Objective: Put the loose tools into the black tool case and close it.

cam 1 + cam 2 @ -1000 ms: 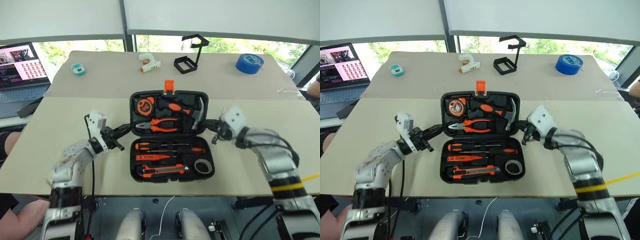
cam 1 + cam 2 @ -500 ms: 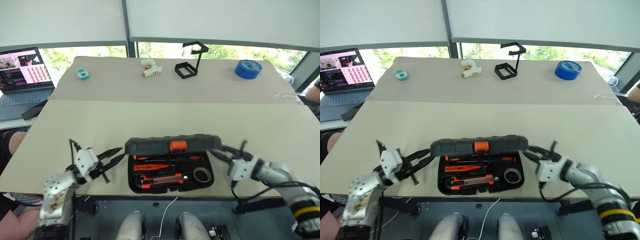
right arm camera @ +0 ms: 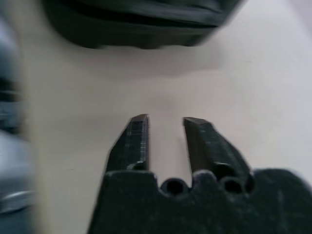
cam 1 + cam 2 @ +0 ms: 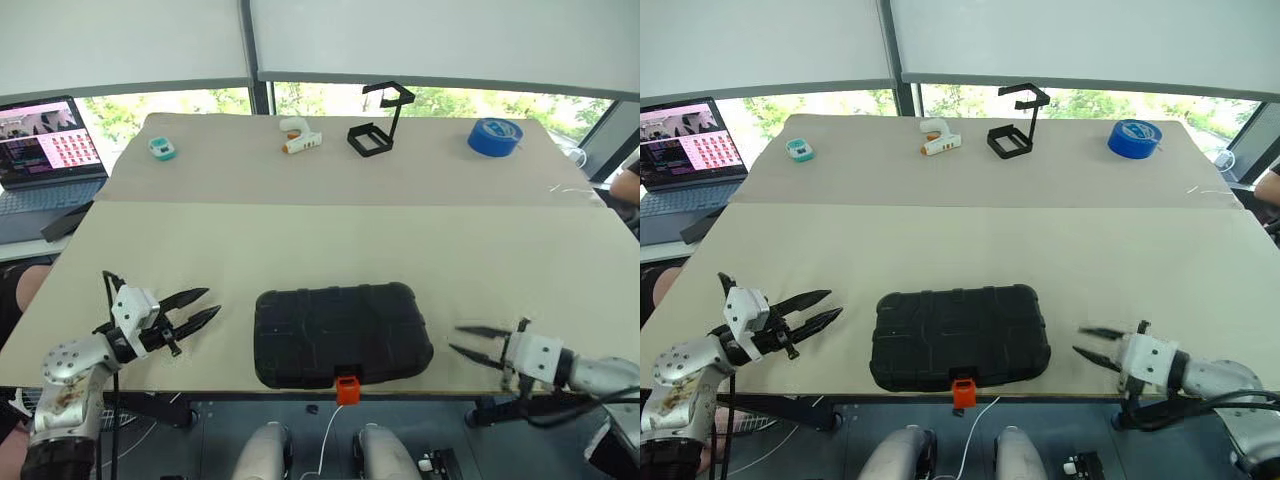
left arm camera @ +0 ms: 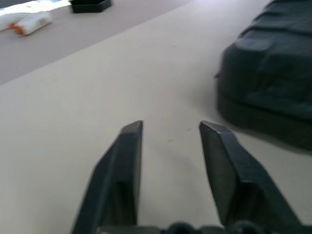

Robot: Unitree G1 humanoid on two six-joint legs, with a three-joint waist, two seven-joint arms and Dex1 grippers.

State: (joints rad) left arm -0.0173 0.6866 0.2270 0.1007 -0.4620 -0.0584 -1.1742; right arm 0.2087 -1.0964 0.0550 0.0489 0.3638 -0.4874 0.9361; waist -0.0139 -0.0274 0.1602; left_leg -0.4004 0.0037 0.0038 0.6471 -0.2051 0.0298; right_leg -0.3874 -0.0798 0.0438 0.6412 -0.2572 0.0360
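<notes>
The black tool case (image 4: 342, 335) lies shut and flat near the table's front edge, ribbed shell up, its small orange latch (image 4: 347, 388) hanging over the edge. The loose tools are hidden from view. My left gripper (image 4: 208, 303) hovers to the left of the case, pointing toward it, fingers open and holding nothing; the left wrist view has the same gripper (image 5: 170, 127) over bare table with the case (image 5: 273, 92) off to one side. To the right of the case my right gripper (image 4: 457, 338) is open with a narrow gap and holds nothing, clear of the case (image 3: 141, 24).
Along the far table stand a small teal device (image 4: 160, 148), a white-orange gun-shaped tool (image 4: 298, 137), a black wire-frame stand (image 4: 380, 125) and a big blue tape roll (image 4: 495, 135). A laptop (image 4: 45, 140) sits at the far left. A person's arm (image 4: 628, 180) shows at the right edge.
The lid has come down from half raised to fully shut. Both grippers have let go and pulled outward and back from the case sides.
</notes>
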